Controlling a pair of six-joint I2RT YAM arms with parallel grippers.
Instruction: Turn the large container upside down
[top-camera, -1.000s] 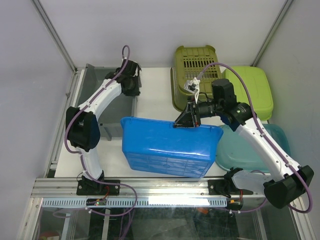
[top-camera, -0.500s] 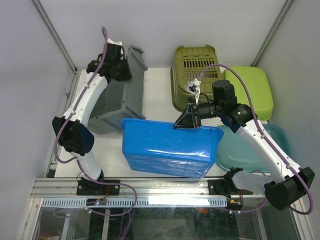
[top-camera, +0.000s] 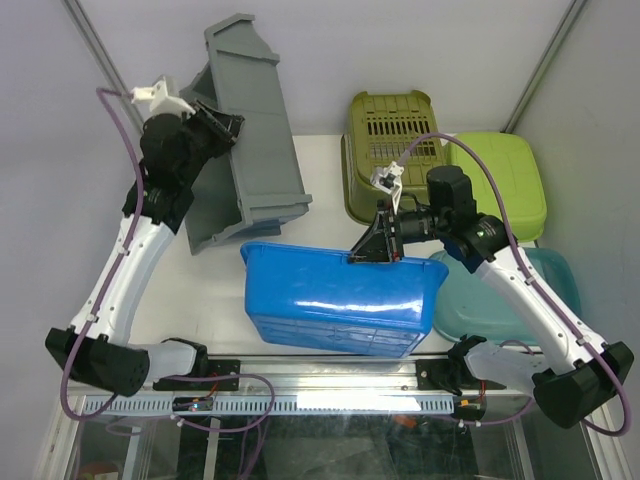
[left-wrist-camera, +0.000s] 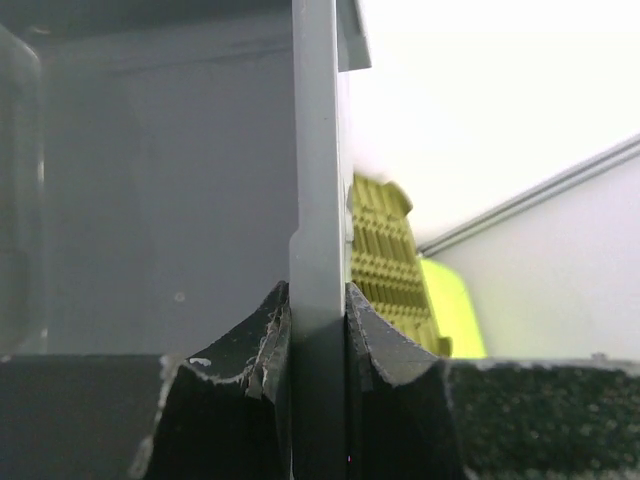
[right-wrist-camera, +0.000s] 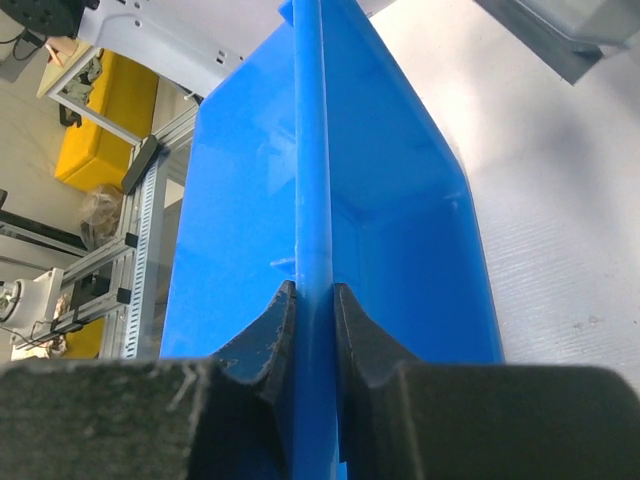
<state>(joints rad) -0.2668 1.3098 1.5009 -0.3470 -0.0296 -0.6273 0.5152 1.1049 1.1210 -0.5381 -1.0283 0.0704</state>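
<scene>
Your left hand (left-wrist-camera: 318, 305) pinches a wall of the grey container (top-camera: 255, 150), which hangs tilted above the tabletop's (top-camera: 322, 185) far left. Grip firmly and rotate until its opening faces down. Your right hand (right-wrist-camera: 313, 300) pinches the blue bin's (top-camera: 340, 295) rim. That bin and the olive basket (top-camera: 390, 130) crowd the landing spot.

Left arm (top-camera: 125, 265): wearing white shells over black joint housings.
Right arm (top-camera: 530, 290): showing matching white links, black motors.
Cables (top-camera: 99, 95): running purple along both arms.
Left fingers (left-wrist-camera: 250, 350): looking black, scuffed and chipped.
</scene>
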